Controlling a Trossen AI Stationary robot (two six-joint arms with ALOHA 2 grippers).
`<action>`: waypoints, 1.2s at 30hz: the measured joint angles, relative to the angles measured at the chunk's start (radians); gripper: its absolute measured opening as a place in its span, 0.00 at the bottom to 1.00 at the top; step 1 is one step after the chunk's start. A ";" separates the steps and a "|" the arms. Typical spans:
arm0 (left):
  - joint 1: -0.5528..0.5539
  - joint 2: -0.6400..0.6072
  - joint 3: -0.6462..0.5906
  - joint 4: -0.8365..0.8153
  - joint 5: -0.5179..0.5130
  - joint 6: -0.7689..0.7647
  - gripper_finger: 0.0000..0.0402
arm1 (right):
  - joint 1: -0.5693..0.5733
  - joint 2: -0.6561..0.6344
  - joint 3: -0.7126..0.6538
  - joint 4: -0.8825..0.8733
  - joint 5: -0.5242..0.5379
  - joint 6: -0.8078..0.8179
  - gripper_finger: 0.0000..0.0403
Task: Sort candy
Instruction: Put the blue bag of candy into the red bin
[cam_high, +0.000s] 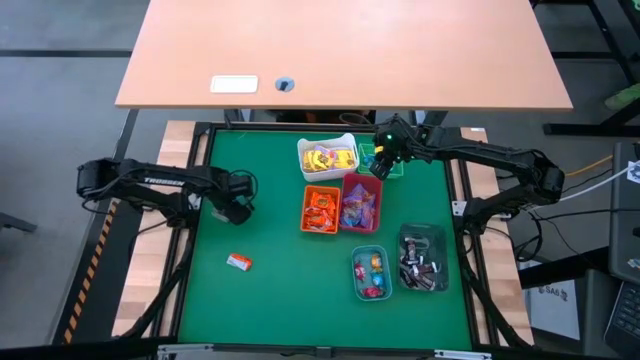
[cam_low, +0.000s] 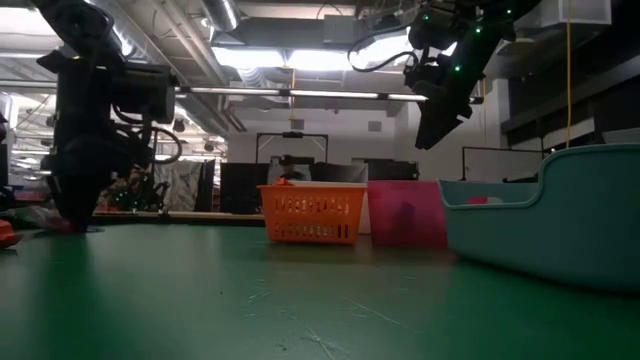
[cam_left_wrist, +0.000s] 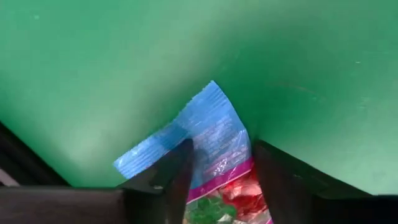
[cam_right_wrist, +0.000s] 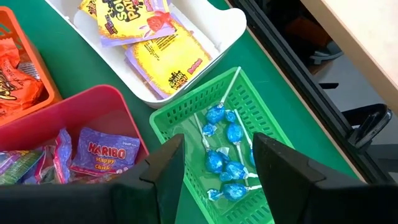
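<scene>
Straddling blue candy packet (cam_left_wrist: 205, 140), lowered left gripper (cam_left_wrist: 219, 171).

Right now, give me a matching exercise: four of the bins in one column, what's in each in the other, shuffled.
Bins:
1. white bin
2. green bin
3. orange bin
4. pink bin

Contents:
A. blue lollipops
B. purple Haribo bags
C. yellow Sour Patch packets
D. orange wrappers

Pairs: 1-C, 2-A, 3-D, 4-B
</scene>
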 joint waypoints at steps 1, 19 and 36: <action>0.000 0.000 0.000 0.006 0.004 0.000 0.40 | 0.000 0.000 0.000 0.000 0.000 0.000 0.47; -0.006 0.006 0.035 0.147 0.154 -0.007 0.01 | 0.000 0.000 0.000 0.053 -0.253 0.000 0.47; -0.182 0.025 0.047 1.093 0.196 -0.112 0.00 | 0.001 0.000 0.000 0.145 -0.358 0.058 0.47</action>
